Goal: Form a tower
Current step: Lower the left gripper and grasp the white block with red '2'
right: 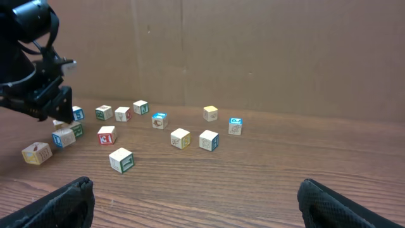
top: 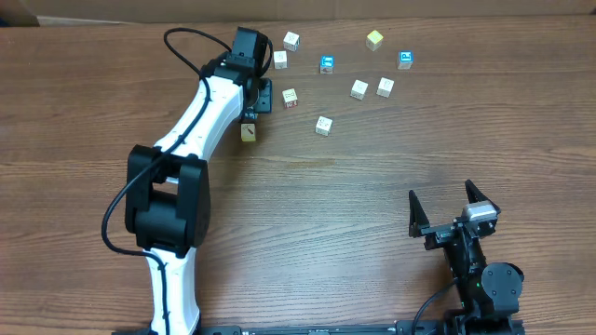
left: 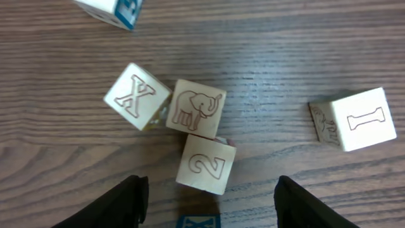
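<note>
In the left wrist view three pale wooden cubes huddle together, marked X (left: 136, 95), an elephant (left: 196, 107) and a 2 (left: 205, 164). From above I cannot tell whether any of them is stacked into the tower. A blue-faced cube (left: 197, 222) lies at the bottom edge, between the fingers of my left gripper (left: 209, 209) but touching neither. That gripper is open and holds nothing. In the overhead view the left gripper (top: 259, 96) hides this cluster. My right gripper (top: 453, 212) stands open and empty at the near right, far from all cubes.
Loose cubes lie scattered across the far table, among them a cyan one (top: 405, 60), a blue one (top: 327, 64) and a yellowish one (top: 250, 132) beside the left arm. A cube marked I (left: 364, 120) sits right of the cluster. A cardboard wall (right: 253, 50) closes the far side.
</note>
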Robot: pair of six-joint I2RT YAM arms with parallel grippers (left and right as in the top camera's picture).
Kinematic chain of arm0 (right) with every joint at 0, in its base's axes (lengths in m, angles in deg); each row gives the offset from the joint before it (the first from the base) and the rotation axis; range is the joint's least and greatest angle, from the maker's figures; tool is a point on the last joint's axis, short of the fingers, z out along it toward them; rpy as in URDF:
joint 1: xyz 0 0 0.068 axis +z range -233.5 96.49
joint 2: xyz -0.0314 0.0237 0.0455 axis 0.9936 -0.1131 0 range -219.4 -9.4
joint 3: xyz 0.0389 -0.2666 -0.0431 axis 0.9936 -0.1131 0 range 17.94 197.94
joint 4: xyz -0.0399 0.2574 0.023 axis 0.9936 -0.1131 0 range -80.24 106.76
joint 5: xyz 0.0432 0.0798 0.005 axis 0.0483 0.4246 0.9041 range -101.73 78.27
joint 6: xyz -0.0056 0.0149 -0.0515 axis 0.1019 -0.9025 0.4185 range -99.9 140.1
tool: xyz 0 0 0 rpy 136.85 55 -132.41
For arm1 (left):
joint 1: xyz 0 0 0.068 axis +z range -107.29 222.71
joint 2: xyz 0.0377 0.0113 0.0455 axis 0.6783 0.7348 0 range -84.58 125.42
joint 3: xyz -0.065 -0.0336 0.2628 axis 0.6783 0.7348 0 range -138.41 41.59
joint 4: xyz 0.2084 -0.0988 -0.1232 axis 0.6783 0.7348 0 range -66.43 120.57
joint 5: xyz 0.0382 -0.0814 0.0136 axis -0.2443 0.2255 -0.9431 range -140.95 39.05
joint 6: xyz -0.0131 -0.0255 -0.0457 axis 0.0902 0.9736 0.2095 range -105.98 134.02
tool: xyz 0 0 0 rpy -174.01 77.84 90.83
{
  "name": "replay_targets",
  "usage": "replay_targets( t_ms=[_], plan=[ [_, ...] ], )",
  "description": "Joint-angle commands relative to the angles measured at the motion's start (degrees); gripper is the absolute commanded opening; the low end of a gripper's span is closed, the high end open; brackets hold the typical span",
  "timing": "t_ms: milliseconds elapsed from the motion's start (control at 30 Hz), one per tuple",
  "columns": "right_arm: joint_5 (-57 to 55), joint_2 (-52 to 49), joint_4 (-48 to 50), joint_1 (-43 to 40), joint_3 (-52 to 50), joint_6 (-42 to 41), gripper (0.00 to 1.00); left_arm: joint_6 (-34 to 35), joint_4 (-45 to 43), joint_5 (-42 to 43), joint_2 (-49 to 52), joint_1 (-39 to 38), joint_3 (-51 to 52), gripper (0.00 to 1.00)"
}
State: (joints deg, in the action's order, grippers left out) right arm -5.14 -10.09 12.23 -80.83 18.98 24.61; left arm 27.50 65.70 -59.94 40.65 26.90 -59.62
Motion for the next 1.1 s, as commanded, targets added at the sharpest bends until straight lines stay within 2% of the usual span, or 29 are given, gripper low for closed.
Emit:
replay_targets(
  t_ms=[0,400,600,733,867,1067],
  plan=[
    [-0.50,0.52,0.28,0.26,-0.59,0.26,1.00,-1.97,-0.66,1.14,1.20,-0.11,-1.16,0.60],
    [-0.50,0.52,0.28,0.26,-0.59,0.26,1.00,-2.21,-2.14,1.07,5.07,-0.11,-1.16,0.60],
    [-0.50,0.52,0.28,0.26,-0.59,0.26,1.00,-2.16,-3.08,0.92,5.92,0.13,-1.16,0.54],
    [-0.50,0.52,0.28,0.26,-0.59,0.26,1.00,-2.16,-4.33,0.96,5.92,0.15,-1.16,0.47],
    [-0.50,0.52,0.28,0.26,-0.59,0.26,1.00,-2.16,-4.44,0.94,5.92,0.15,-1.16,0.47],
    [-0.50,0.52,0.28,0.26,-0.59,0.26,1.00,-2.16,-4.55,0.96,5.92,0.15,-1.16,0.34]
  ],
)
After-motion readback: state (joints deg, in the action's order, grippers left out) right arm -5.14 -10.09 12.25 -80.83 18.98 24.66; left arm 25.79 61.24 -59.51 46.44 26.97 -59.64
